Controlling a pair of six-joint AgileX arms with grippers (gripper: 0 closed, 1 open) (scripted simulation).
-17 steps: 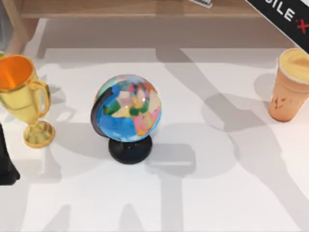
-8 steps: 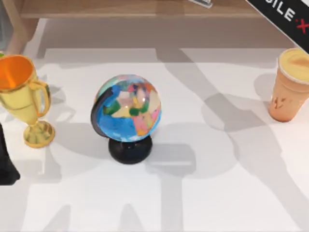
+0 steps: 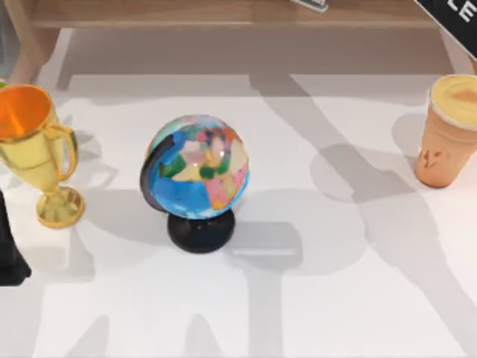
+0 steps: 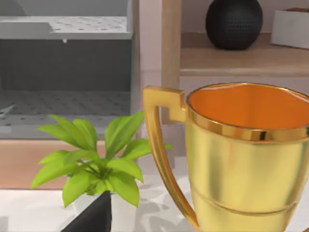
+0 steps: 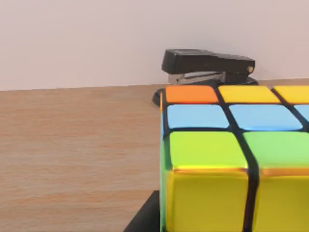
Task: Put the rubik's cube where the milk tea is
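Trophy cup [image 3: 36, 153], gold with an orange inside, stands at the table's [image 3: 335, 298] far left, and the left wrist view looks across its rim with a leafy green plant [image 4: 91, 162] just beside its handle. My left arm [image 3: 9, 250] shows as a dark shape at the left edge below the trophy; whether its fingers are apart or closed, I cannot tell. Near the middle stands a globe [image 3: 197, 168] on a black base, well apart from the trophy. At the far right stands the milk tea [image 3: 449, 130], upright, its creamy top pale yellow. My right arm [image 3: 451, 15] crosses the top right corner, above the cup. In the right wrist view the rubik's cube [image 5: 236, 159] sits close to the camera over a wooden surface [image 5: 72, 154], with a black stapler [image 5: 207, 67] behind it; the grip on the cube cannot be made out.
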